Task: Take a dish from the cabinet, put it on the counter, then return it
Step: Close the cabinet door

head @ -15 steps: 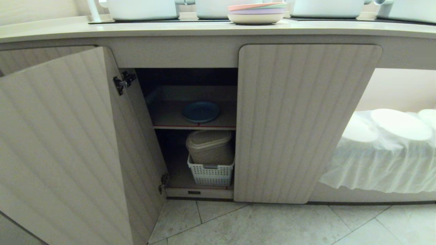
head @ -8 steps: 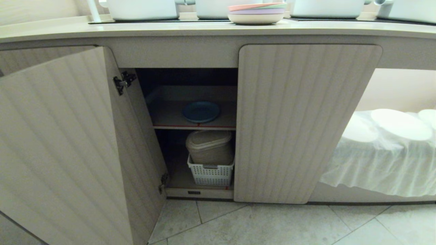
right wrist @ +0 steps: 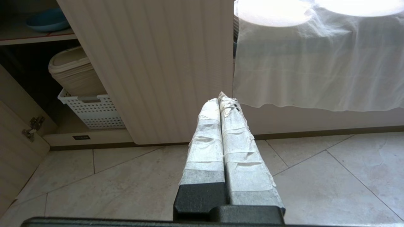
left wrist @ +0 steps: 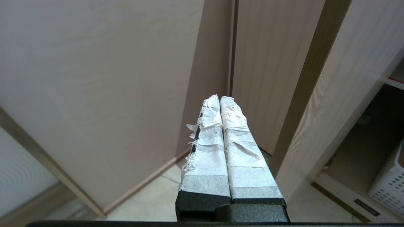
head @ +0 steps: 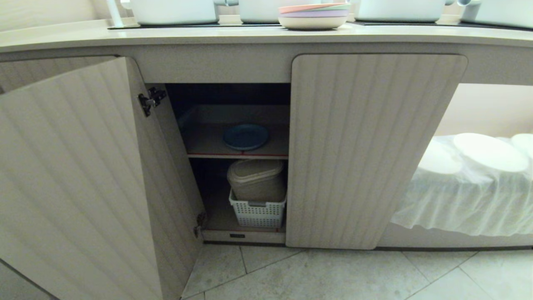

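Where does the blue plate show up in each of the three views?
Head view: blue plate on the upper shelf inside the open cabinet.
Left wrist view: not in it.
Right wrist view: plate's edge in the top left corner.
Shared landmark: the white basket.

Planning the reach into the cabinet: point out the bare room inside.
Upper shelf: bare left of the blue plate and behind it. Lower compartment: crowded on the right by the basket holding a lidded bin; bare strip on its left.
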